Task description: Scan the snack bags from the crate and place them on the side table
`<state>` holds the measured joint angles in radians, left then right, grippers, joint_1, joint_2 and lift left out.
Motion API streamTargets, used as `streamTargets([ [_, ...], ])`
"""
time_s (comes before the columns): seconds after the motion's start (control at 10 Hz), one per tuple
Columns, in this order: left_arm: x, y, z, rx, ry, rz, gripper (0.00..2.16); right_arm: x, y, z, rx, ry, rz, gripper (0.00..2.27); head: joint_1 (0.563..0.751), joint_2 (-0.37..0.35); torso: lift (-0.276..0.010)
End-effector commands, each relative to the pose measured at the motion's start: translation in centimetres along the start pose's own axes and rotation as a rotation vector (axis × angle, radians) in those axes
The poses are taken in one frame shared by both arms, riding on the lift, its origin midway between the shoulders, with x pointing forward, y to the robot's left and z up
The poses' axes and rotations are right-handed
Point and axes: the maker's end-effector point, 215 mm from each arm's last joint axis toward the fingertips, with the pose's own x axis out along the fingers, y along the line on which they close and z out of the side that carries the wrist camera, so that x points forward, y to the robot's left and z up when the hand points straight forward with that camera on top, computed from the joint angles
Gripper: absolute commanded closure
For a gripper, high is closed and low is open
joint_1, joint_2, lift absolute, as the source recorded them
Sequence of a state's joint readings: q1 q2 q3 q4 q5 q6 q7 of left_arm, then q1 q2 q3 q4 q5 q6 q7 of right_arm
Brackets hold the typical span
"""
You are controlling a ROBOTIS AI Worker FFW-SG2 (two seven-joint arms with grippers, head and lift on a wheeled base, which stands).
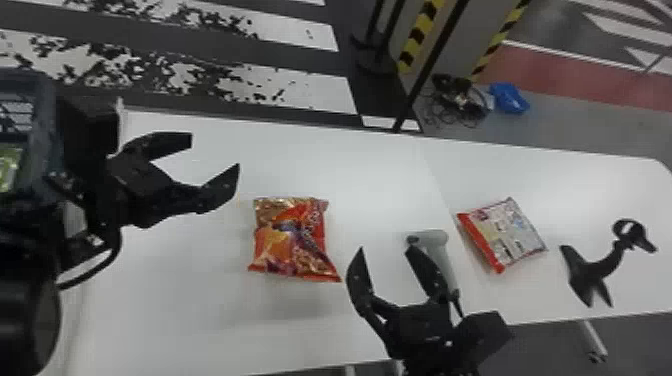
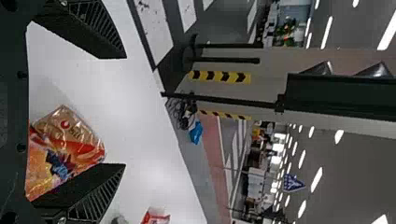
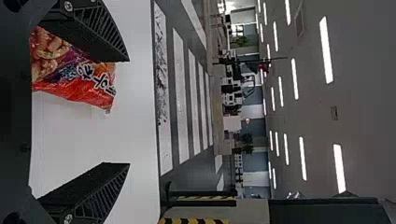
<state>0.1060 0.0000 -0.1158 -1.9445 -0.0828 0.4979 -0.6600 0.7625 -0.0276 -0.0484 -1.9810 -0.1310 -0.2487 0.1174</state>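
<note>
Head view: we see the orange-and-red snack bag (image 1: 295,240) lying flat on the white table (image 1: 200,310), between the two grippers and apart from both. The left gripper (image 1: 215,152) hangs just beyond the bag's left side, its fingers wide apart with nothing in their grip. The right gripper (image 1: 385,248) sits to the bag's right and nearer us, also spread wide and empty; one finger overlaps the grey scanner (image 1: 437,245) in our line of sight, and we cannot tell whether they touch. Farther right we note a white-and-red snack bag (image 1: 505,235), then a black stand (image 1: 600,265) near the table's edge. On labels: the orange bag carries bold characters across its red part, plain in the right wrist view; the white bag's panel is printed too, too small to make out. Our count: two bags on the table, one scanner, one stand, one dark crate (image 1: 45,100) at the left edge with something green (image 1: 7,167) inside.
</note>
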Motion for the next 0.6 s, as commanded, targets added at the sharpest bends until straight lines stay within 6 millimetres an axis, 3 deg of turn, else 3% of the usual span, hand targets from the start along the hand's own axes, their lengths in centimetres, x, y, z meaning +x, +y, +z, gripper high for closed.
streamTargets([
  [0.0, -3.0, 2.5, 1.5, 0.030, -0.079, 0.127, 0.07, 0.0, 0.4, 0.4, 0.007, -0.005, 0.010, 0.08, 0.695, -0.269, -0.094],
  [0.2, -5.9, 5.5, 1.1, 0.015, -0.091, 0.295, 0.08, 0.1, 0.5, 0.9, 0.020, -0.013, 0.016, 0.08, 0.695, -0.187, -0.094],
  [0.5, -10.8, 9.2, -1.5, 0.007, -0.062, 0.489, 0.08, 0.1, 0.8, 0.9, 0.031, -0.009, 0.024, 0.08, 0.695, -0.108, -0.094],
])
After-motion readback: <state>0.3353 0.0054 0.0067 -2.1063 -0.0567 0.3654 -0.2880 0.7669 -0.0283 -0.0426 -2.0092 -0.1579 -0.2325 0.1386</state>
